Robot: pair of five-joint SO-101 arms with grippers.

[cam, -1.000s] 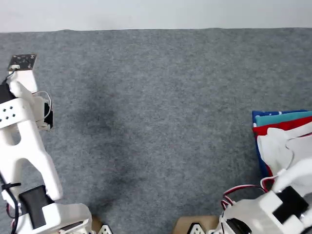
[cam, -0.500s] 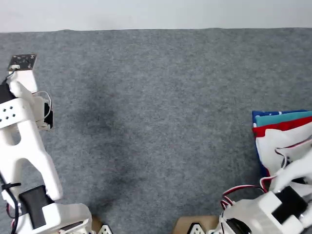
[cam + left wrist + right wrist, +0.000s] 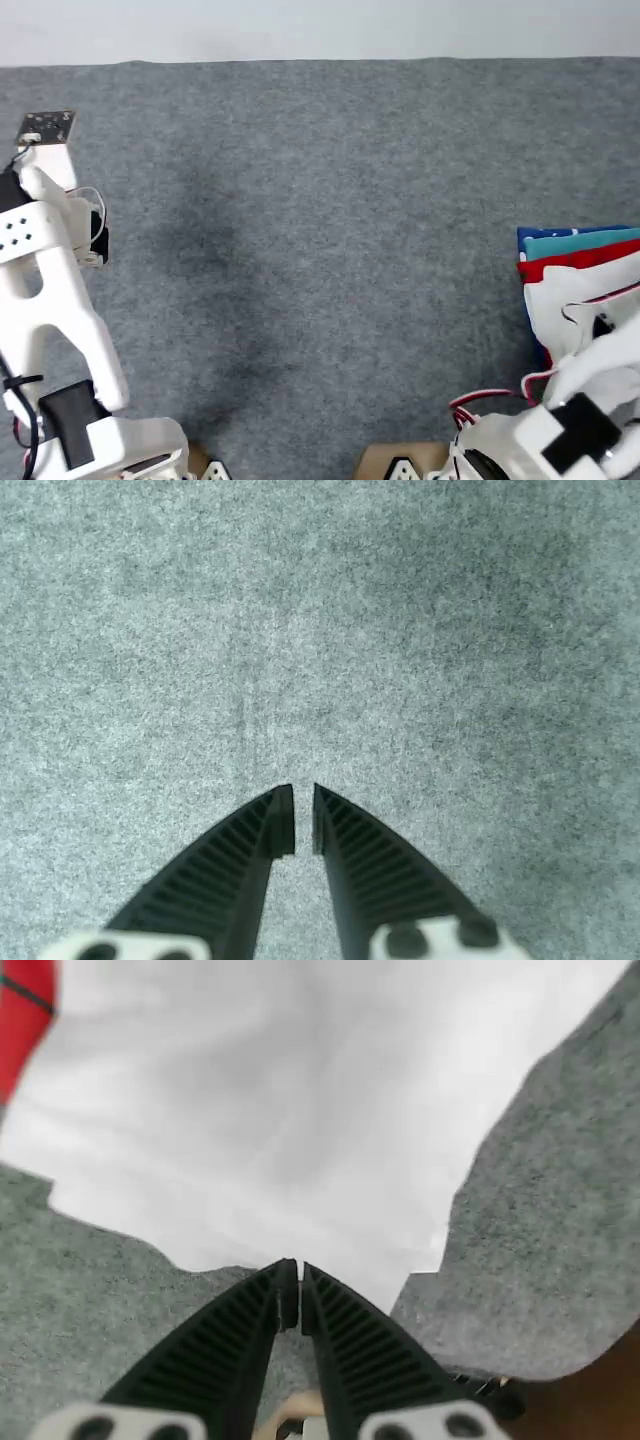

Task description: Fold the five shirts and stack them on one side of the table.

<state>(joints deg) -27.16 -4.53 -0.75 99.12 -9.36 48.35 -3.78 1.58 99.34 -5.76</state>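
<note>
The shirts (image 3: 580,285) lay in one stack at the right edge of the grey mat (image 3: 330,200), towards the near side; we saw a white shirt (image 3: 570,300) on top, rumpled and not flat, with a red shirt (image 3: 560,262), a teal shirt (image 3: 565,243) and a blue shirt (image 3: 560,232) showing as bands along the stack's far edge. The right arm (image 3: 560,430) stood at the stack's near corner, partly over the white cloth; in its wrist view the right gripper (image 3: 299,1268) had its jaws together, tips just at the hem of the white shirt (image 3: 300,1110), and we could not tell whether any cloth was pinched; the red shirt (image 3: 22,1010) showed at one corner. The left arm (image 3: 50,280) stood at the table's left side, well apart from the stack; the left gripper (image 3: 303,795) hung over bare mat, jaws drawn together, holding nothing.
</note>
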